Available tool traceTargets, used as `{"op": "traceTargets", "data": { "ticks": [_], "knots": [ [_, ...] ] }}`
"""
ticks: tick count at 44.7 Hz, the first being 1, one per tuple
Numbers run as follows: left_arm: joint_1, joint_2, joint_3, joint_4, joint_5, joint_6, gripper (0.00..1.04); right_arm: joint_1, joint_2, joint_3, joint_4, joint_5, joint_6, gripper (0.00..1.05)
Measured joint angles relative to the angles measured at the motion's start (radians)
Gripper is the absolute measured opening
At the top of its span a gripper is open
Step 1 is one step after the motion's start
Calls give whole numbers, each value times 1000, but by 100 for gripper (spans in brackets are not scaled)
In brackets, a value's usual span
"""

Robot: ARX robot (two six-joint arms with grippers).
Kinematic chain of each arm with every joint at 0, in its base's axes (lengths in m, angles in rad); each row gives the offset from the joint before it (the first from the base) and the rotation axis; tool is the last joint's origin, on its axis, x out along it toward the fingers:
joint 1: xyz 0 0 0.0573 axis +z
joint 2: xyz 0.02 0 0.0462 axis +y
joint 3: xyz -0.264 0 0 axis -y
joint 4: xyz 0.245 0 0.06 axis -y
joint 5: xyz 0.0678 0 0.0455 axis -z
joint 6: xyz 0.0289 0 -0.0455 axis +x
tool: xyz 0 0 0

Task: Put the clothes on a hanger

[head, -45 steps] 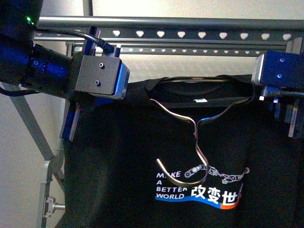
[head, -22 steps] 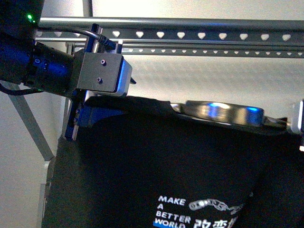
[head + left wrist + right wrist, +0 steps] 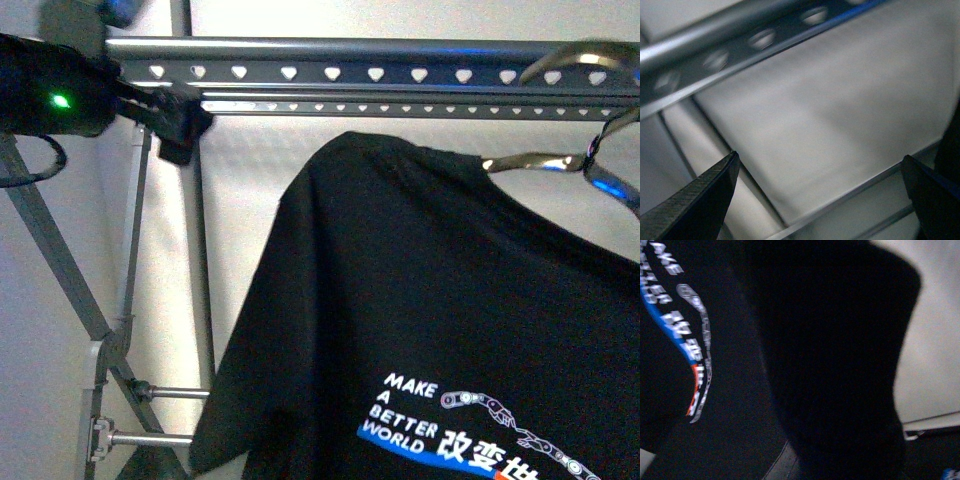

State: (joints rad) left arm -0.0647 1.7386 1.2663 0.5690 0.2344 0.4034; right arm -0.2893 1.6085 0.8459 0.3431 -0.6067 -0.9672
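The clothes [image 3: 450,300], a black T-shirt with the white "MAKE A BETTER WORLD" print and a blue-to-red stripe, hang on a silver wire coat hanger [image 3: 530,160] at the right. The wire's hook [image 3: 565,55] is up at the top rail of the hanger [image 3: 330,72], the grey rack with heart-shaped holes. My left gripper [image 3: 178,125] is open and empty by the rack's upper left; its dark fingertips [image 3: 715,192] stand wide apart below the rail [image 3: 740,45]. My right gripper is shut on the clothes [image 3: 740,405]; black fabric hides its jaws.
The rack's diagonal leg [image 3: 55,260] and upright post [image 3: 200,290] stand at the left, with long cross bars [image 3: 165,393] low down. A pale wall [image 3: 260,200] lies behind the rack. A pale wall also shows in the right wrist view [image 3: 935,340].
The left gripper has let go of the shirt's shoulder and moved up and left to the rail. The shirt and wire hanger have swung up and right, and the hook now points up at the rail.
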Motion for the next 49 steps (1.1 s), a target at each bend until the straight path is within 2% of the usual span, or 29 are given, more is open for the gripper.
{"op": "traceTargets", "data": {
  "ticks": [2, 3, 6, 9, 12, 15, 19, 23, 26, 31, 40, 49],
  "knots": [
    [24, -19, -7, 9, -74, -291, 98, -3, -28, 14, -87, 5, 66, 8],
    [38, -34, -16, 9, -79, -421, 98, -3, -45, 27, -137, 16, 99, 8],
    [64, -81, -58, 29, -103, -636, 97, 0, -69, 85, -282, 53, 185, 8],
    [66, -152, -108, -78, -196, -623, 86, 11, -80, 151, -405, 69, 285, 8],
    [69, -222, -193, -96, -232, -558, 77, 24, -84, 203, -492, 42, 364, 8],
    [69, -283, -283, -68, -235, -502, 68, 40, -82, 259, -563, 27, 481, 8],
    [64, -378, -447, 10, -234, -446, 51, 66, -57, 373, -666, 12, 630, 8],
    [62, -427, -564, 57, -232, -427, 36, 87, -13, 465, -723, 12, 694, 8],
    [63, -471, -667, 97, -233, -420, 22, 109, 35, 541, -759, 37, 747, 8],
    [64, -532, -772, 135, -235, -415, 4, 134, 82, 603, -788, 66, 763, 8],
    [63, -631, -907, 174, -233, -409, 4, 168, 59, 555, -728, 71, 786, 8],
    [64, -756, -1043, 180, -235, -409, 4, 139, -156, 277, -631, -55, 860, 8]
  ]
}}
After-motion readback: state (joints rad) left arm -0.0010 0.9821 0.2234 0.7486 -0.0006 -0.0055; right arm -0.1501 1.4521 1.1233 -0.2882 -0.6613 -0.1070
